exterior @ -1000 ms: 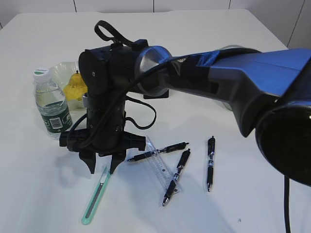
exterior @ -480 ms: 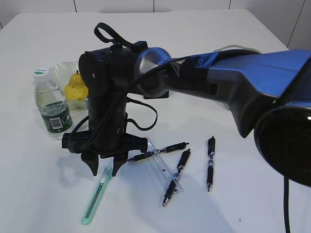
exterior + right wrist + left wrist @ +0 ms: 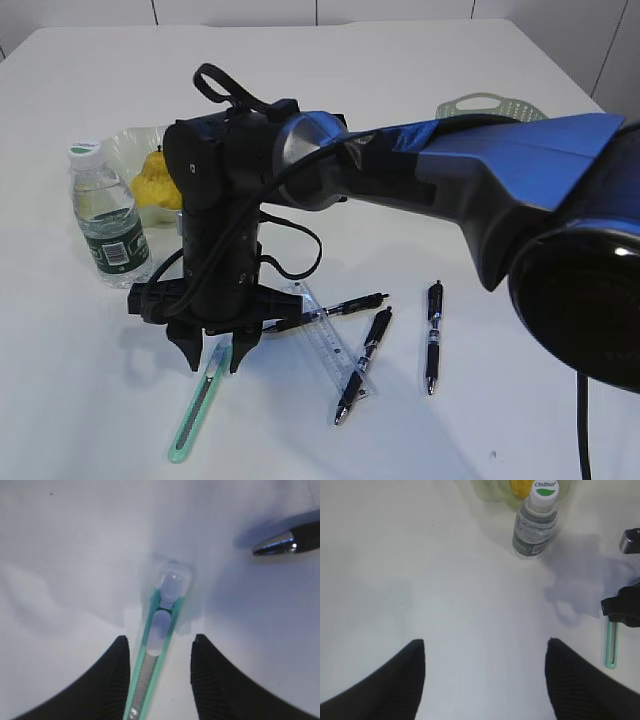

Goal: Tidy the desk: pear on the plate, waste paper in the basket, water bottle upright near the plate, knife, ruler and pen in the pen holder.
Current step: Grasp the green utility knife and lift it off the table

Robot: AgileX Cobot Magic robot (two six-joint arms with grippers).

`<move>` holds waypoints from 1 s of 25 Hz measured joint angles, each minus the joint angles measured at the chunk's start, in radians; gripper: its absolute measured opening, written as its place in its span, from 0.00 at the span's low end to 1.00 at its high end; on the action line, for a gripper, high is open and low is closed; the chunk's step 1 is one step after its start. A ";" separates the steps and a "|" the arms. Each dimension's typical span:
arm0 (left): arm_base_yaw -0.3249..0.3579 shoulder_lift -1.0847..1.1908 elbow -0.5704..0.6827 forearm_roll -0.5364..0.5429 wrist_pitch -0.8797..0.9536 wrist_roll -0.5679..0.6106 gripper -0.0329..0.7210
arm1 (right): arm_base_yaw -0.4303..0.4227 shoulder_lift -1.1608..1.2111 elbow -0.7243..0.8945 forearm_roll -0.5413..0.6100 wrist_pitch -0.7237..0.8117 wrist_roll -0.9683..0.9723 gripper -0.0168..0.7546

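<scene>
White tabletop (image 3: 90, 400) carries everything. At lower left of the exterior frame, the right hand (image 3: 213, 357) stands over the green knife (image 3: 196, 405), its fingers (image 3: 112, 680) apart on both sides of the knife, not clamped on it. Left hand (image 3: 485, 680) is wide apart over bare tabletop, holding nothing. At left, the water bottle (image 3: 106, 215) stands upright beside the plate (image 3: 125, 150) with the pear (image 3: 155, 182). Three pens (image 3: 432, 335) and a ruler (image 3: 330, 345) lie at centre

Mint-green knife (image 3: 196, 406) flat on white table. Clear ruler (image 3: 330, 345) among three black pens (image 3: 432, 337). Water bottle (image 3: 106, 216) upright beside plate (image 3: 125, 150) holding yellow pear (image 3: 155, 177).
</scene>
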 joint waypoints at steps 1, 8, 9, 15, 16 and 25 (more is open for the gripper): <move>0.000 0.000 0.000 0.000 0.000 0.000 0.74 | 0.000 0.002 0.000 0.000 -0.002 0.000 0.46; 0.000 0.000 0.000 0.000 0.000 0.000 0.74 | 0.000 0.026 0.000 0.021 -0.002 0.004 0.45; 0.000 0.000 0.000 0.000 0.000 0.000 0.74 | 0.000 0.027 0.000 0.023 -0.002 0.004 0.45; 0.000 0.000 0.000 0.000 0.000 0.000 0.74 | 0.000 0.030 -0.001 0.025 -0.012 0.004 0.45; 0.000 0.000 0.000 0.000 0.000 0.000 0.74 | 0.000 0.034 -0.001 0.029 -0.012 0.004 0.45; 0.000 0.000 0.000 0.000 0.000 0.000 0.74 | 0.000 0.043 -0.009 0.035 -0.013 0.004 0.45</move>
